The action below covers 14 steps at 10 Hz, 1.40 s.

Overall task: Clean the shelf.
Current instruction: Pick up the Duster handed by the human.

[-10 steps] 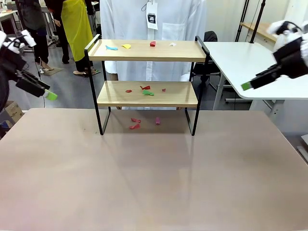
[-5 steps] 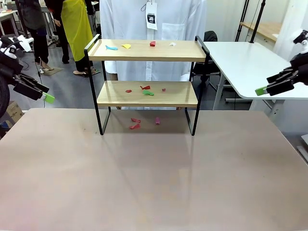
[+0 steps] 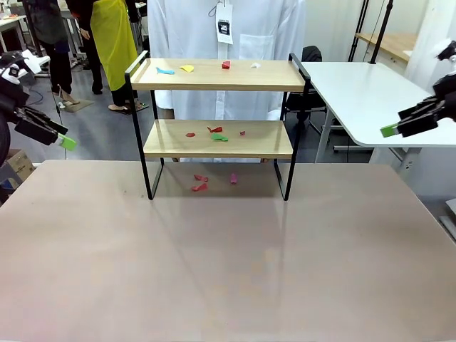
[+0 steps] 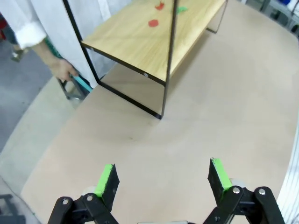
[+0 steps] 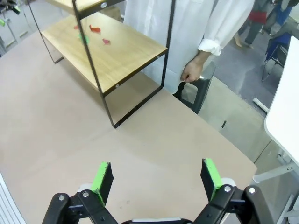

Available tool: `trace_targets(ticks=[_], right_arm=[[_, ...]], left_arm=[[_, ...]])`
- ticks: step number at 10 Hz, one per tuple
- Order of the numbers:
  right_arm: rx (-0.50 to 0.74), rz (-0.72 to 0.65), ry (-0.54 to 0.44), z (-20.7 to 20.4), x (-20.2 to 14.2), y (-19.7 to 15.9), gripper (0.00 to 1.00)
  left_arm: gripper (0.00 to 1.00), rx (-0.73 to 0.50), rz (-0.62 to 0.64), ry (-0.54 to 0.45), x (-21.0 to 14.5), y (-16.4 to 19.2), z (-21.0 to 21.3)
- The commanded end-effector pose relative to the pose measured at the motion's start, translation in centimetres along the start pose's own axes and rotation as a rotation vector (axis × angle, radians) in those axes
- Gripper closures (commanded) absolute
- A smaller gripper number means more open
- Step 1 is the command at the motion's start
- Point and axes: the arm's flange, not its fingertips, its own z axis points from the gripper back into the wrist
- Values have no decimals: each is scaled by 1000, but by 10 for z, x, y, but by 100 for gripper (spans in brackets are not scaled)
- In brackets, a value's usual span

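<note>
The shelf (image 3: pixel 217 75) stands at the far middle of the table: two light wooden boards in a thin black frame. Small blue, yellow, red and white scraps (image 3: pixel 187 68) lie on its top board. Red and green scraps (image 3: pixel 219 137) lie on the lower board (image 4: pixel 154 37) (image 5: pixel 112 51), and a few red and pink bits (image 3: pixel 200 187) rest on the table under it. My left gripper (image 3: pixel 68 142) (image 4: pixel 162 177) hangs open off the table's left edge, holding nothing. My right gripper (image 3: pixel 388 130) (image 5: pixel 156 175) is open and empty off the right edge.
A person in a white coat (image 3: pixel 228 35) stands right behind the shelf, one hand (image 5: pixel 191 71) (image 4: pixel 63 70) hanging at each side. A white table (image 3: pixel 356 89) sits at the back right. The wide brown table (image 3: pixel 228 263) stretches in front of the shelf.
Both arms have drawn outward, away from the shelf: the right gripper moved right, the left gripper a little left and down. Both stayed open.
</note>
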Motion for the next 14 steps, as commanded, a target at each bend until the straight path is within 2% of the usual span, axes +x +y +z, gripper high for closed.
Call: trace_targets(ticks=[1, 2, 3, 5, 7, 10, 11, 12, 14], right_arm=[[149, 25, -100, -11, -15, -66, 0], [189, 48, -138, -17, -23, -87, 0], [207, 81, -172, -24, -32, -107, 0], [257, 137, -244, -44, -53, -147, 0], [327, 129, -329, -61, -72, -167, 0], [323, 128, -409, -78, -92, -189, 0], [329, 133, -435, -75, -94, -184, 0], [347, 72, -386, -82, -101, -147, 0], [347, 72, -386, -82, -101, -147, 0]], left_arm=[[0, -93, -33, -87, -2, 46, -7], [0, -135, -56, -125, -5, 62, -11], [0, -127, -81, -170, -9, 80, -12], [0, -140, -136, -303, -23, 118, -18], [0, -175, -156, -393, -41, 142, -25], [0, -244, -183, -487, -48, 157, -27], [0, -269, -176, -498, -50, 154, -25], [0, -224, -154, -437, -53, 151, -26], [0, -224, -154, -437, -53, 151, -26]])
